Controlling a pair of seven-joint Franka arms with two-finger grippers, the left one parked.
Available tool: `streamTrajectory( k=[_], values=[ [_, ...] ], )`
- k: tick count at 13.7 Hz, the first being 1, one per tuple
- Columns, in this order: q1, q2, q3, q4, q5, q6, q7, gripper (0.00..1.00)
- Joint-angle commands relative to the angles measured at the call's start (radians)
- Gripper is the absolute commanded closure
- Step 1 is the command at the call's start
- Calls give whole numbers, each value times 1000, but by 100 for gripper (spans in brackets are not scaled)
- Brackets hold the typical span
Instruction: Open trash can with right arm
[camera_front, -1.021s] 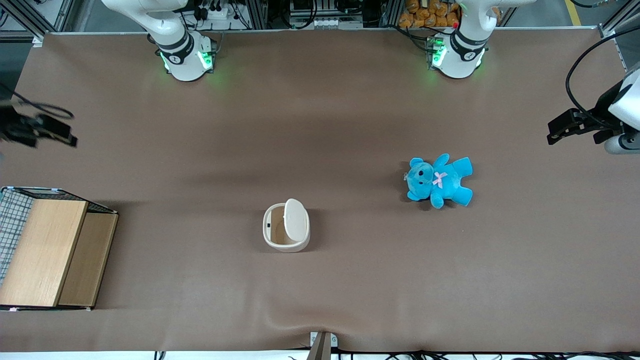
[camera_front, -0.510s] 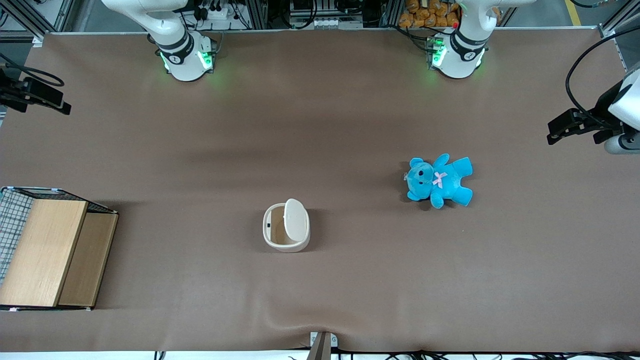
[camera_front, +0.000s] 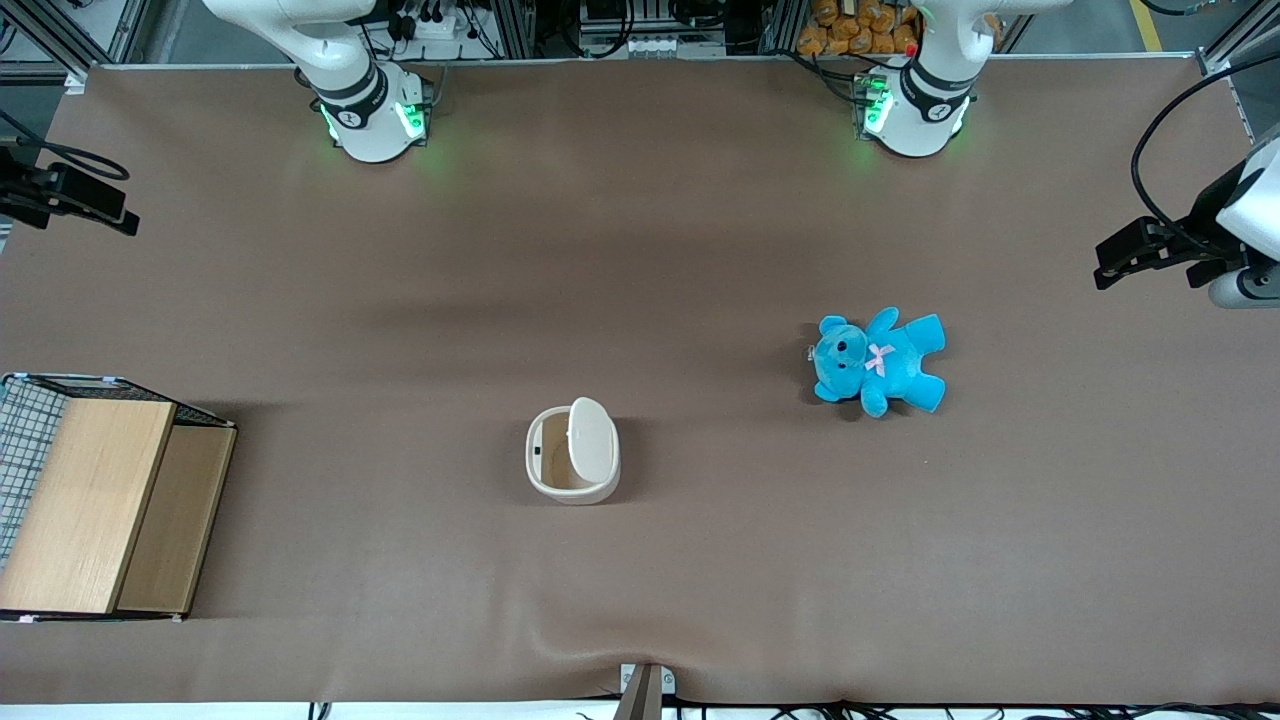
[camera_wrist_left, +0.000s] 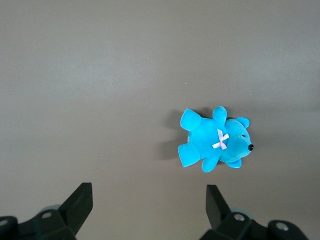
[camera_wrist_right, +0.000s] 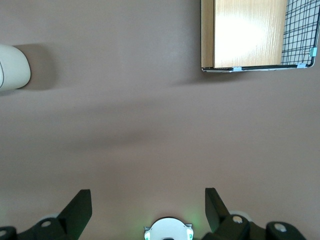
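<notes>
The trash can (camera_front: 572, 465) is a small cream-white bin standing mid-table, near the front camera. Its flat lid (camera_front: 590, 440) is tilted up on its hinge, and the tan inside (camera_front: 553, 455) shows. An edge of the bin also shows in the right wrist view (camera_wrist_right: 12, 67). The right arm's gripper (camera_front: 112, 213) hangs over the table's edge at the working arm's end, well away from the bin and farther from the front camera. In the right wrist view the gripper (camera_wrist_right: 148, 210) is open and empty, its black fingers (camera_wrist_right: 80, 210) wide apart above bare table.
A wooden box with wire mesh (camera_front: 100, 500) stands at the working arm's end, nearer the front camera than the gripper; it also shows in the right wrist view (camera_wrist_right: 245, 35). A blue teddy bear (camera_front: 880, 362) lies toward the parked arm's end. The right arm's base (camera_front: 370, 110) stands at the table's back edge.
The right gripper has moved away from the front camera along the table's end, most of it in the first half second. The trash can and its lid have not moved.
</notes>
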Motion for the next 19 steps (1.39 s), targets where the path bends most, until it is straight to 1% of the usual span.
streamTrajectory(
  k=[1,3,19],
  values=[
    [1,-10,2,3,-26,13,20,0],
    [0,-8,2,3,-24,33,18,0],
    [7,-11,3,4,-23,26,35,0]
  ],
)
